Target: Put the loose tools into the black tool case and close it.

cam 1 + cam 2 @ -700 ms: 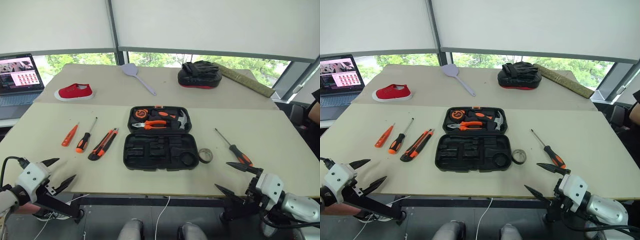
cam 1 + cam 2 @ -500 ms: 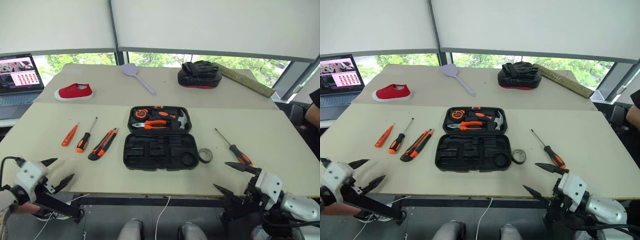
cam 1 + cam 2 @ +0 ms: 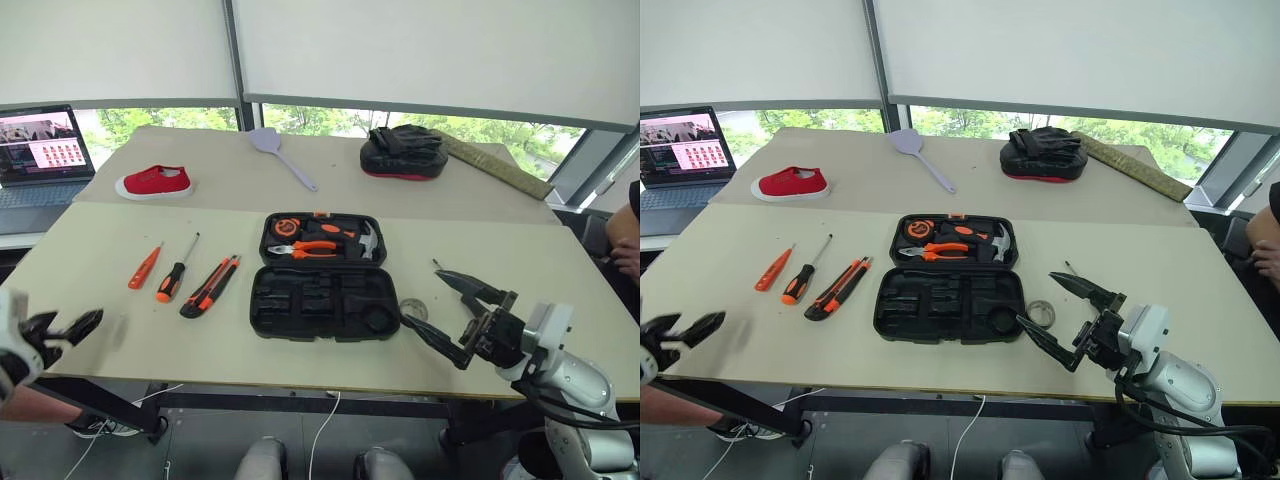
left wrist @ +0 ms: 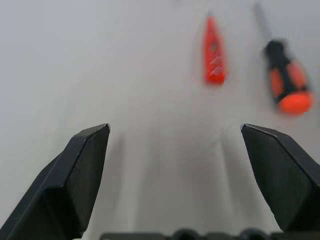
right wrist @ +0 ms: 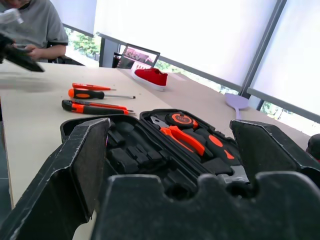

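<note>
While both grippers stand wide open and empty, the black tool case (image 3: 323,275) lies open at the middle of the near table (image 3: 560,270), its lid half already holding pliers and a hammer. Three loose tools wait well to its left: an orange screwdriver (image 3: 145,266), a black-handled screwdriver (image 3: 175,276) and a utility knife (image 3: 208,287). The right gripper (image 3: 1068,320) hovers over the tape ring (image 3: 1040,311) beside the case, largely hiding the third screwdriver; the left gripper (image 3: 55,328) hangs near the table's left edge. Slim handles could roll or skid under closing fingers, and a tool seated crooked in its slot would likely keep the lid from latching.
</note>
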Motion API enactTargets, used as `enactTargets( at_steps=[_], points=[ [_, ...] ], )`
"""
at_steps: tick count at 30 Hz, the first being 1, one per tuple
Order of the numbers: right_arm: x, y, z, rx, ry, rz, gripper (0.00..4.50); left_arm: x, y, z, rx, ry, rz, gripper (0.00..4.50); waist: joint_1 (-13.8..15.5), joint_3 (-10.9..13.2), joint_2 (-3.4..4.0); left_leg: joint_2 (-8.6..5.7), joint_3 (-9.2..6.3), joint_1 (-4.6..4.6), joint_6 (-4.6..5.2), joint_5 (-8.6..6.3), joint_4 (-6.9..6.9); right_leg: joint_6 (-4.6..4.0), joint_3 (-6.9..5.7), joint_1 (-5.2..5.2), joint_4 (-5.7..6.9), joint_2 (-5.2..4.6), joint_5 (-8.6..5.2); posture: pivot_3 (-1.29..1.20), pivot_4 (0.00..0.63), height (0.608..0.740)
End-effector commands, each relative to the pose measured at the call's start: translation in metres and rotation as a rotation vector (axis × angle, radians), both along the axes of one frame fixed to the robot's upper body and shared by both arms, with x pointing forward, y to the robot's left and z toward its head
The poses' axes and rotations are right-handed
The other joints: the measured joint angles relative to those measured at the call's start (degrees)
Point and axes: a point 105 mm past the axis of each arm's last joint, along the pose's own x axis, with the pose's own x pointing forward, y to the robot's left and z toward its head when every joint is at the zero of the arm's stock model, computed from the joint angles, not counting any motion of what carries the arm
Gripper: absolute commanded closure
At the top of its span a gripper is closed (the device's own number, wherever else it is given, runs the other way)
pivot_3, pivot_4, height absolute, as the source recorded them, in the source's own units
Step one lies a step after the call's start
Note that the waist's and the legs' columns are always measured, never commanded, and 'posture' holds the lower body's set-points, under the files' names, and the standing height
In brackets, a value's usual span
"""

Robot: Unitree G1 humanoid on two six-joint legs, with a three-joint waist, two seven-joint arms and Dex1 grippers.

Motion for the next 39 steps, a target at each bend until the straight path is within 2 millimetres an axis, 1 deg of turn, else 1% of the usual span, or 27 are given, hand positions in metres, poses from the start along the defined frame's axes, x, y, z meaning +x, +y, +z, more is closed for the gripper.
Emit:
enactTargets(
  at_steps=[1, 2, 4, 5, 8, 10, 11, 12, 13, 14, 16, 17, 18, 20, 22, 25, 26, 27, 28, 29, 31, 32, 33, 35, 37, 39],
  points=[
    [-0.003, 0.005, 0.011, -0.017, -0.047, 0.003, 0.03, 0.027, -0.031, 0.016, 0.045, 0.061, -0.054, 0.0, 0.21, 0.01, 0.0, 0.0, 0.01, 0.0, 0.0, 0.0, 0.0, 0.0, 0.0, 0.07, 0.03, 0.02, 0.0, 0.0, 0.15, 0.74],
    [-0.003, 0.006, 0.011, -0.019, -0.046, 0.003, 0.03, 0.033, -0.036, 0.017, 0.049, 0.079, -0.047, 0.0, 0.24, 0.01, 0.0, -0.01, 0.01, -0.02, 0.0, 0.01, 0.0, 0.01, 0.0, 0.09, 0.06, 0.05, 0.0, 0.0, 0.15, 0.74],
    [-0.004, 0.007, 0.011, -0.021, -0.045, 0.003, 0.03, 0.048, -0.05, 0.015, 0.045, 0.114, -0.069, 0.0, 0.22, 0.01, 0.0, -0.06, 0.03, -0.03, 0.01, 0.05, 0.03, 0.38, 0.05, 0.14, 0.09, 0.13, 0.22, 0.0, 0.15, 0.74],
    [-0.004, 0.008, 0.011, -0.023, -0.046, 0.003, 0.03, 0.055, -0.056, 0.011, 0.045, 0.135, -0.079, 0.0, 0.21, 0.01, -0.01, -0.1, 0.03, -0.04, 0.02, 0.05, 0.05, 0.39, 0.08, 0.15, 0.08, 0.22, 0.22, 0.0, 0.15, 0.74],
    [-0.005, 0.009, 0.012, -0.029, -0.047, 0.005, 0.03, 0.069, -0.06, 0.003, 0.066, 0.174, -0.06, 0.0, -0.46, 0.01, 0.0, 0.01, 0.04, -0.05, 0.17, 0.14, 0.07, 0.36, 0.25, 0.11, 0.07, 0.5, 0.21, 0.0, 0.15, 0.74],
    [-0.006, 0.009, 0.014, -0.036, -0.051, 0.002, 0.0, 0.076, -0.064, 0.001, 0.069, 0.178, -0.064, 0.52, -0.85, 0.01, -0.02, 0.11, 0.04, -0.05, 0.38, 0.27, 0.05, 0.3, 0.28, 0.09, 0.08, 0.65, 0.18, 0.0, 0.15, 0.74],
    [-0.006, 0.008, 0.015, -0.037, -0.054, -0.005, 0.0, 0.079, -0.066, -0.001, 0.067, 0.187, -0.069, 0.68, -1.11, 0.02, -0.02, 0.16, 0.04, -0.05, 0.39, 0.27, 0.04, 0.26, 0.29, 0.07, 0.09, 0.7, 0.16, 0.0, 0.15, 0.74],
    [-0.007, 0.007, 0.015, -0.037, -0.055, -0.011, 0.0, 0.081, -0.067, -0.004, 0.072, 0.196, -0.069, 1.17, -1.2, 0.02, -0.02, 0.19, 0.04, -0.05, 0.39, 0.28, 0.02, 0.22, 0.3, 0.07, 0.11, 0.73, 0.14, 0.0, 0.15, 0.74],
    [-0.007, 0.006, 0.015, -0.038, -0.056, -0.016, 0.0, 0.083, -0.066, -0.008, 0.081, 0.213, -0.061, 1.39, -1.26, 0.02, -0.03, 0.2, 0.04, -0.04, 0.39, 0.28, 0.02, 0.21, 0.31, 0.06, 0.11, 0.75, 0.14, 0.0, 0.15, 0.74],
    [-0.008, 0.005, 0.015, -0.039, -0.055, -0.019, 0.0, 0.084, -0.066, -0.012, 0.083, 0.229, -0.057, 1.88, -1.25, 0.02, -0.03, 0.2, 0.04, -0.05, 0.39, 0.28, 0.02, 0.21, 0.31, 0.04, 0.12, 0.75, 0.14, 0.0, 0.15, 0.74],
    [-0.009, 0.004, 0.015, -0.041, -0.054, -0.022, 0.0, 0.085, -0.065, -0.017, 0.083, 0.251, -0.05, 2.55, -1.21, 0.02, -0.03, 0.2, 0.04, -0.04, 0.39, 0.28, 0.02, 0.21, 0.31, 0.04, 0.12, 0.74, 0.14, 0.0, 0.15, 0.74],
    [-0.01, 0.003, 0.014, -0.042, -0.053, -0.028, 0.0, 0.085, -0.065, -0.019, 0.078, 0.265, -0.049, 2.79, -1.17, 0.02, -0.03, 0.19, 0.04, -0.04, 0.39, 0.28, 0.03, 0.2, 0.32, 0.05, 0.12, 0.73, 0.14, 0.0, 0.15, 0.74],
    [-0.011, 0.002, 0.014, -0.043, -0.053, -0.034, 0.0, 0.084, -0.064, -0.022, 0.075, 0.278, -0.046, 3.22, -1.17, 0.02, -0.03, 0.19, 0.04, -0.04, 0.39, 0.28, 0.03, 0.2, 0.31, 0.05, 0.12, 0.72, 0.14, 0.0, 0.15, 0.74],
    [-0.012, 0.0, 0.014, -0.043, -0.051, -0.043, 0.0, 0.083, -0.063, -0.025, 0.063, 0.297, -0.041, 3.74, -1.14, 0.02, -0.03, 0.17, 0.04, -0.04, 0.39, 0.27, 0.03, 0.21, 0.32, 0.06, 0.11, 0.69, 0.14, 0.0, 0.15, 0.74],
    [-0.013, -0.002, 0.013, -0.044, -0.049, -0.049, 0.0, 0.083, -0.063, -0.026, 0.05, 0.287, -0.042, 3.75, -1.15, 0.02, -0.02, 0.17, 0.04, -0.04, 0.39, 0.27, 0.04, 0.21, 0.31, 0.07, 0.12, 0.67, 0.14, 0.0, 0.15, 0.74],
    [-0.015, -0.007, 0.014, -0.049, -0.052, -0.059, 0.0, 0.094, -0.065, 0.001, 0.062, 0.103, -0.11, 3.75, -1.09, 0.01, -0.02, 0.17, 0.03, -0.02, 0.39, 0.27, 0.04, 0.2, 0.32, 0.07, 0.13, 0.67, 0.14, 0.0, 0.15, 0.74],
    [-0.017, -0.008, 0.015, -0.031, -0.023, -0.041, 0.0, 0.098, -0.073, 0.019, 0.09, 0.001, -0.197, 3.75, -1.04, 0.02, -0.02, 0.17, 0.03, -0.03, 0.38, 0.27, 0.04, 0.19, 0.31, 0.06, 0.15, 0.67, 0.15, 0.0, 0.15, 0.74],
    [-0.019, -0.009, 0.015, -0.016, -0.001, -0.026, 0.0, 0.099, -0.079, 0.031, 0.114, -0.062, -0.26, 3.75, -0.92, 0.03, -0.05, 0.18, 0.03, -0.04, 0.38, 0.27, 0.05, 0.16, 0.3, 0.05, 0.14, 0.67, 0.16, 0.0, 0.15, 0.74],
    [-0.02, -0.01, 0.015, -0.025, 0.021, -0.014, 0.0, 0.098, -0.089, 0.042, 0.132, -0.121, -0.346, 3.75, -0.85, 0.04, -0.06, 0.19, 0.04, -0.08, 0.37, 0.28, 0.06, 0.02, 0.27, 0.04, 0.13, 0.66, 0.24, 0.0, 0.15, 0.74],
    [-0.019, -0.012, 0.017, -0.04, 0.021, -0.008, 0.0, 0.095, -0.109, 0.052, 0.192, -0.169, -0.518, 3.75, -0.78, 0.04, -0.06, 0.19, 0.04, -0.09, 0.37, 0.28, 0.08, -0.14, 0.27, 0.04, 0.12, 0.65, 0.33, 0.0, 0.15, 0.74],
    [-0.016, -0.015, 0.022, -0.071, 0.011, 0.001, 0.0, 0.083, -0.144, 0.06, 0.295, -0.192, -0.824, 3.75, -0.81, 0.05, -0.07, 0.17, 0.05, -0.12, 0.35, 0.26, 0.09, -0.22, 0.28, 0.03, 0.1, 0.58, 0.36, 0.0, 0.15, 0.74],
    [-0.015, -0.016, 0.023, -0.088, 0.016, 0.016, 0.0, 0.078, -0.161, 0.059, 0.352, -0.189, -0.966, 3.75, -0.7, 0.06, -0.06, 0.17, 0.05, -0.13, 0.28, 0.22, 0.09, -0.27, 0.28, 0.04, 0.06, 0.58, 0.35, 0.0, 0.15, 0.74],
    [-0.013, -0.017, 0.022, -0.105, 0.026, 0.029, 0.0, 0.075, -0.172, 0.057, 0.39, -0.179, -1.06, 3.75, -0.48, 0.05, -0.06, 0.15, 0.06, -0.2, 0.23, 0.19, 0.12, -0.5, 0.25, 0.01, 0.02, 0.57, 0.22, 0.0, 0.15, 0.74],
    [-0.011, -0.019, 0.018, -0.152, 0.053, 0.054, 0.0, 0.07, -0.197, 0.049, 0.482, -0.146, -1.239, 3.75, -0.22, 0.05, -0.05, 0.12, 0.08, -0.2, 0.19, 0.16, 0.19, -0.54, 0.26, 0.07, 0.02, 0.55, 0.17, 0.0, 0.15, 0.74],
    [-0.009, -0.021, 0.015, -0.193, 0.071, 0.069, 0.0, 0.07, -0.22, 0.038, 0.573, -0.107, -1.351, 3.75, -0.04, 0.05, -0.05, 0.1, 0.1, -0.2, 0.38, 0.27, 0.21, -0.46, 0.27, 0.11, 0.02, 0.58, 0.12, 0.0, 0.15, 0.74],
    [-0.006, -0.022, 0.016, -0.206, 0.073, 0.076, 0.0, 0.081, -0.232, 0.024, 0.727, -0.058, -1.364, 3.75, 0.26, 0.05, -0.05, 0.08, 0.12, -0.24, 0.42, 0.27, 0.26, -0.32, 0.3, 0.11, 0.03, 0.62, 0.16, 0.0, 0.15, 0.74]
  ],
)
